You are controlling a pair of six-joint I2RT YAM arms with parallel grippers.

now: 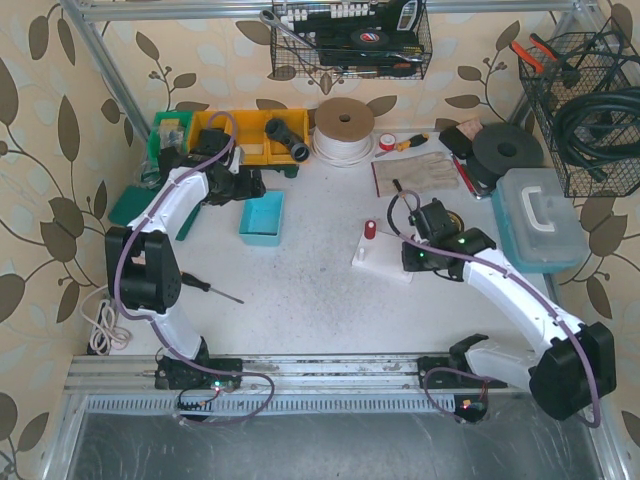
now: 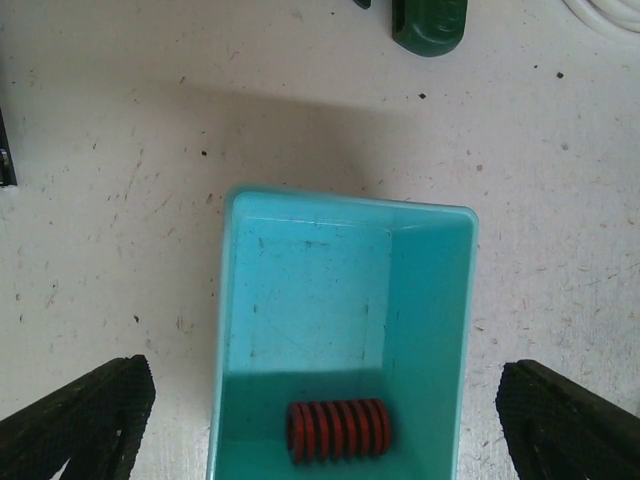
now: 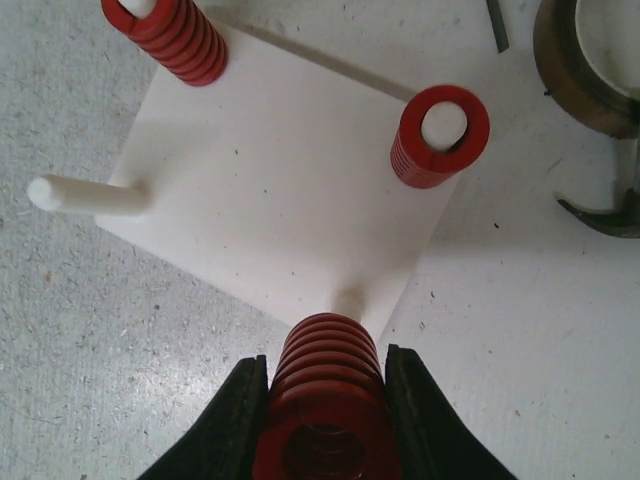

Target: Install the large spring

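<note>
Closest to the right wrist lens, a large red coiled metal spring (image 3: 325, 400) sits pinched between the two glossy black fingers (image 3: 245, 400) of the right gripper (image 3: 325, 372). The jaws press against its ribbed flanks, and its hollow end faces the camera. Its far end reaches the near corner of a flat white square plastic plate (image 3: 290, 190), just at a short white corner peg (image 3: 350, 300) that rises there. Whether the coil touches that peg cannot be told from this angle.

The other corners differ. A bare white round peg (image 3: 85, 195) stands at the left. A tall red ribbed spring (image 3: 170, 35) is threaded over a peg at the far corner. A squat red spring (image 3: 438, 135) rings a peg at the right, with the white tip showing through its centre. The plate rests on a white, speckled, scuffed tabletop (image 3: 90, 330).

Seen from overhead, the plate lies right of centre, and the left arm is well apart from it, towards the far left. There the left gripper (image 2: 322, 375) hangs above an open rectangular teal plastic bin (image 2: 232, 330). Its matte black finger pads (image 2: 85, 420) are spread wide, one beyond each long wall. On the bin's smooth floor, at the end nearest the wrist camera, a small red coil spring (image 2: 338, 430) lies on its side, crosswise between the walls.
</note>
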